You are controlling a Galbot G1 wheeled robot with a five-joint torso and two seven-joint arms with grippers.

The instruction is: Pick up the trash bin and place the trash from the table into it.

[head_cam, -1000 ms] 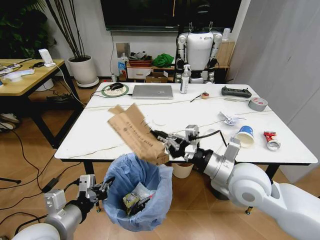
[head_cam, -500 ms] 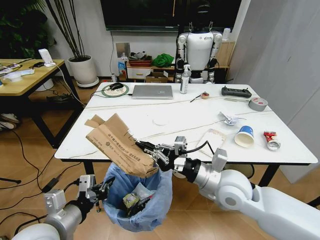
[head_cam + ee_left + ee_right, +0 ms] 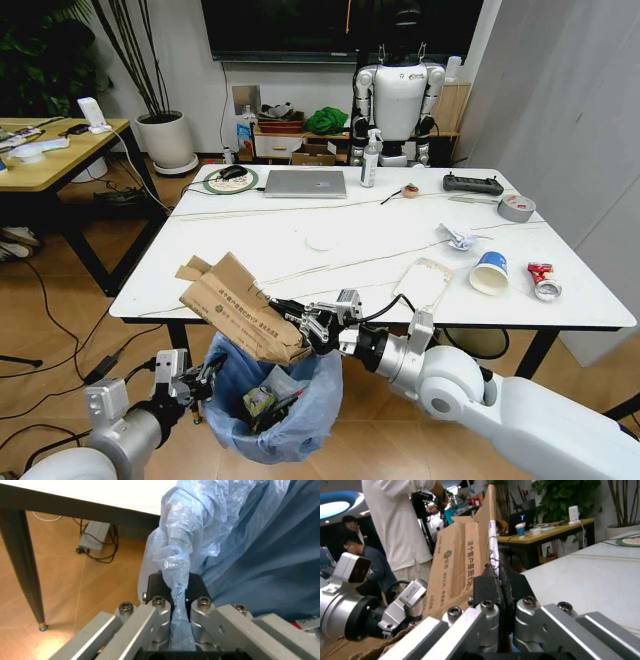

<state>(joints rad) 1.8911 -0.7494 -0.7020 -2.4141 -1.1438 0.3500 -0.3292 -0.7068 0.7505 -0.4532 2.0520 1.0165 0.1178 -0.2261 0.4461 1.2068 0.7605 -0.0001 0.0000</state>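
My right claw (image 3: 290, 318) grasps the brown cardboard piece (image 3: 238, 306) over the trash bin (image 3: 275, 405), whose liner my left claw (image 3: 207, 377) pinches beside the desk (image 3: 390, 240).

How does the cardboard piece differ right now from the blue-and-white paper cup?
The cardboard piece is brown, flat and creased; the paper cup is blue-and-white and round. The cardboard is clamped in the right gripper over the trash bin, whose liner the left gripper pinches; the cup lies tipped on the table, untouched. Both are outside the bin.
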